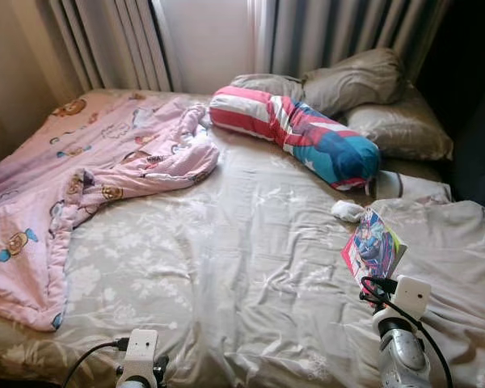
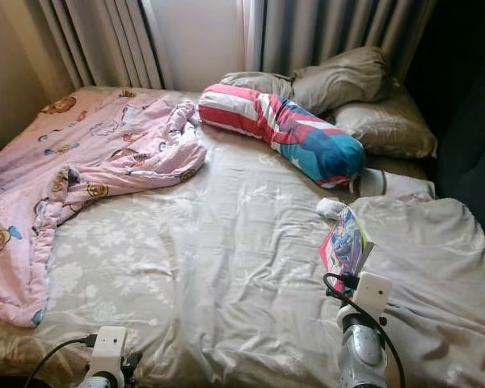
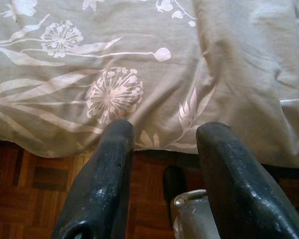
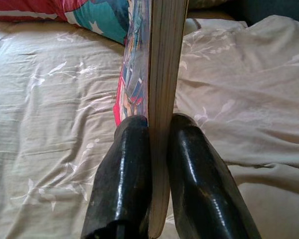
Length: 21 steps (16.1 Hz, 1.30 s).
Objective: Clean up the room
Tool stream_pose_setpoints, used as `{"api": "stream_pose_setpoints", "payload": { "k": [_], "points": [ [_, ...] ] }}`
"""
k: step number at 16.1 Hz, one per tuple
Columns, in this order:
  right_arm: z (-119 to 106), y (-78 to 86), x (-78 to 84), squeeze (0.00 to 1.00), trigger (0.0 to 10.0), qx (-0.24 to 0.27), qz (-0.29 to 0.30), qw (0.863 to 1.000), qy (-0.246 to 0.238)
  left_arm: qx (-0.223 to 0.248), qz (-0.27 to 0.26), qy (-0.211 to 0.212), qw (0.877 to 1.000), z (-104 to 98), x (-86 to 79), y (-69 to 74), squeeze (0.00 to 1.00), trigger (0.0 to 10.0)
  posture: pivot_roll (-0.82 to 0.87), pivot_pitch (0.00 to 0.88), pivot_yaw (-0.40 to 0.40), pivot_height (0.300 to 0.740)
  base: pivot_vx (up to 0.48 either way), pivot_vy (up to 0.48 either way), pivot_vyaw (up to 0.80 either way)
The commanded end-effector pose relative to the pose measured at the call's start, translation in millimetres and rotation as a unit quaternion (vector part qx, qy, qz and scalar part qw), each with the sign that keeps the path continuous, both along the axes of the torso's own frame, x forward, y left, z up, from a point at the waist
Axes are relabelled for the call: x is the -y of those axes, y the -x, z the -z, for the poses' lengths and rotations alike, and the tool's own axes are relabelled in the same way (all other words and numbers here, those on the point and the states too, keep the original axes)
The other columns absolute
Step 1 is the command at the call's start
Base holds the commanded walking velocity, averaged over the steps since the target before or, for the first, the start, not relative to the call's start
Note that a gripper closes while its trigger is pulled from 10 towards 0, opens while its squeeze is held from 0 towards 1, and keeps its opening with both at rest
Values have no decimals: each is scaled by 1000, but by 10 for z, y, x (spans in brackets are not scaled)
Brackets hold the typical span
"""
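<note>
A crumpled pink blanket printed with cartoon bears (image 1: 81,178) lies bunched over the left side of the bed, whose grey-beige sheet with white flower prints (image 1: 226,275) is bare across the middle. The left gripper (image 3: 162,164) hangs low at the near edge of the bed, its two black fingers spread apart with nothing between them (dark wooden parquet floor (image 3: 30,189) shows below). Farther right, a long bolster pillow in red, white and blue (image 1: 295,133) lies slantwise before two grey pillows (image 1: 364,89). A small white crumpled thing (image 1: 347,211) sits just beside a thin colourful comic book (image 4: 159,74), held upright on its edge, clamped between the right gripper's (image 4: 159,149) fingers above the sheet
</note>
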State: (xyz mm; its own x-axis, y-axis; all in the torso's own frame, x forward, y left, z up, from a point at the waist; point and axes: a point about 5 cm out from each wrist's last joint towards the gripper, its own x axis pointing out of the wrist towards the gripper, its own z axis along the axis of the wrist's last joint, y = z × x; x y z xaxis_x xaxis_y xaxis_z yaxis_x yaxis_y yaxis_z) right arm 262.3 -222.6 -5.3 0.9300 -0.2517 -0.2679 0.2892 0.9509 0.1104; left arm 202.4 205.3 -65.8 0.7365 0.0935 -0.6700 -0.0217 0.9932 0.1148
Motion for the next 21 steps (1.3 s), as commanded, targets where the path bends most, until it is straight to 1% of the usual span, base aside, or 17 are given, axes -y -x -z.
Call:
{"api": "stream_pose_setpoints", "payload": {
  "k": [1, 3, 6, 9, 11, 12, 13, 14, 15, 16, 17, 18, 19, 20, 21],
  "points": [
    [-69, -46, 36, 0, 10000, 20, 8, 1000, 3, -13, 2, -6, 1000, 30, -20, 50, 0, 10000, 66, 31, -21, 740, 0, -322, 0],
    [-63, -33, 65, 0, 10000, 18, 14, 1000, 2, -13, 3, -7, 1000, 27, -15, 44, 0, 10000, 66, 33, -20, 740, 0, -322, 0],
    [-56, -22, 79, 0, 10000, 19, 23, 1000, -8, -14, 2, -8, 1000, 29, -23, 50, 0, 10000, 68, 38, -19, 740, 0, 0, 0],
    [-65, -39, 55, 0, 10000, 26, 26, 999, -24, -14, -2, -7, 1000, 32, -45, 66, 0, 10000, 67, 45, -16, 740, 0, 0, 0],
    [-81, -63, 43, 0, 10000, 38, 37, 997, -52, -15, -4, -8, 1000, 35, -59, 76, 0, 10000, 66, 48, -12, 740, 0, 0, 0],
    [-99, -93, 34, 0, 10000, 54, 47, 993, -93, -15, -5, -8, 1000, 35, -67, 78, 0, 10000, 66, 48, -10, 740, 0, 0, 0],
    [-101, -106, 27, 0, 10000, 60, 51, 990, -118, -15, -5, -8, 1000, 34, -69, 78, 0, 10000, 65, 48, -9, 740, 0, 0, 0],
    [-105, -146, 7, 0, 10000, 90, 66, 970, -218, -15, -3, -8, 1000, 31, -70, 72, 0, 10000, 61, 51, -5, 740, 0, 0, 0],
    [-97, -141, 37, 0, 10000, 100, 87, 958, -253, -14, -2, -9, 1000, 28, -70, 66, 0, 10000, 61, 52, -5, 740, 0, 0, 0],
    [-77, -107, 112, 0, 10000, 112, 127, 943, -285, -13, -2, -9, 1000, 24, -70, 60, 0, 10000, 64, 56, -4, 740, 0, 0, 0],
    [-66, -86, 145, 0, 10000, 117, 143, 937, -297, -12, -1, -9, 1000, 22, -72, 58, 0, 10000, 65, 58, -4, 740, 0, 0, 0],
    [-60, -73, 159, 0, 10000, 121, 146, 934, -302, -12, -1, -9, 1000, 21, -77, 59, 0, 10000, 66, 61, -1, 740, 0, 0, 0],
    [-64, -74, 148, 0, 10000, 122, 133, 937, -298, -12, -1, -9, 1000, 22, -83, 64, 0, 10000, 65, 66, 1, 740, 0, 0, 0],
    [-72, -88, 122, 0, 10000, 131, 122, 934, -311, -13, -1, -10, 1000, 27, -92, 77, 0, 10000, 65, 67, 2, 740, 0, 0, 0],
    [-83, -102, 113, 0, 10000, 150, 123, 920, -341, -15, -2, -11, 1000, 32, -98, 89, 0, 10000, 66, 68, 2, 740, 0, 0, 0]
  ]
}}
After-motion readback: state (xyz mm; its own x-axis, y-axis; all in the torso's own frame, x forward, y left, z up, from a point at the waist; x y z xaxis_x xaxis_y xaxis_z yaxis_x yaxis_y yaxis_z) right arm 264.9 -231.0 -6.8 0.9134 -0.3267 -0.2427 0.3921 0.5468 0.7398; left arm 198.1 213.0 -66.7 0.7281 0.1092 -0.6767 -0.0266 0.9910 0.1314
